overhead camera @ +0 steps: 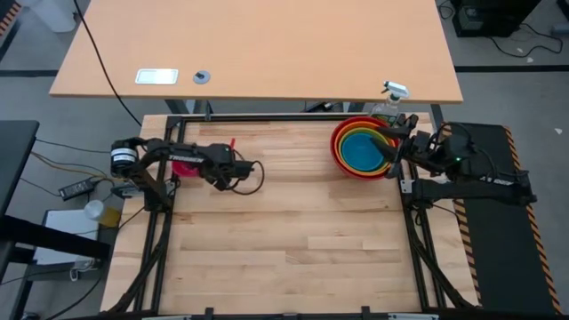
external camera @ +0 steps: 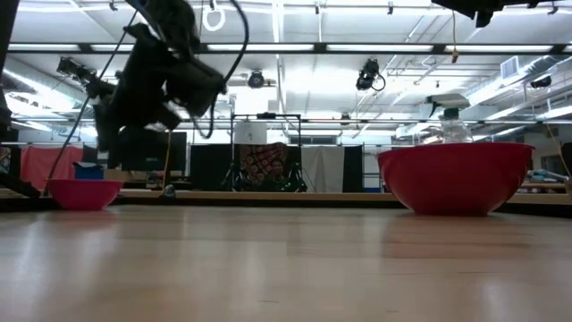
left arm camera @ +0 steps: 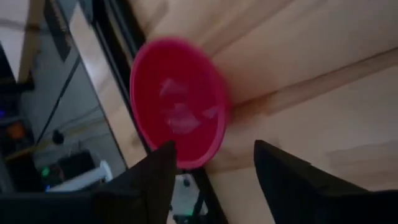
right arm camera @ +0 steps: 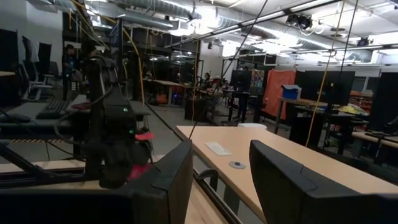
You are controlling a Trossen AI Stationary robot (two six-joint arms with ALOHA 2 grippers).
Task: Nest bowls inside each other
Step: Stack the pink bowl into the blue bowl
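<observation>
The smallest, magenta pink bowl (overhead camera: 183, 167) (left arm camera: 177, 102) (external camera: 83, 192) stands by itself on its base near the table's left edge. My left gripper (overhead camera: 203, 165) (left arm camera: 212, 149) hangs open just above it, slanting down, and touches nothing. The red bowl (overhead camera: 342, 151) (external camera: 456, 177) stands at the far right with the orange (overhead camera: 348, 135), lime green (overhead camera: 380, 138) and blue (overhead camera: 363, 153) bowls nested in it. My right gripper (overhead camera: 397, 142) (right arm camera: 221, 149) waits part open high above that stack, holding nothing.
A spray bottle (overhead camera: 391, 96) stands just behind the red bowl at the far right corner. The black frame rail (left arm camera: 124, 37) runs close along the pink bowl's outer side. The wooden table's middle and near half (overhead camera: 284, 249) is bare.
</observation>
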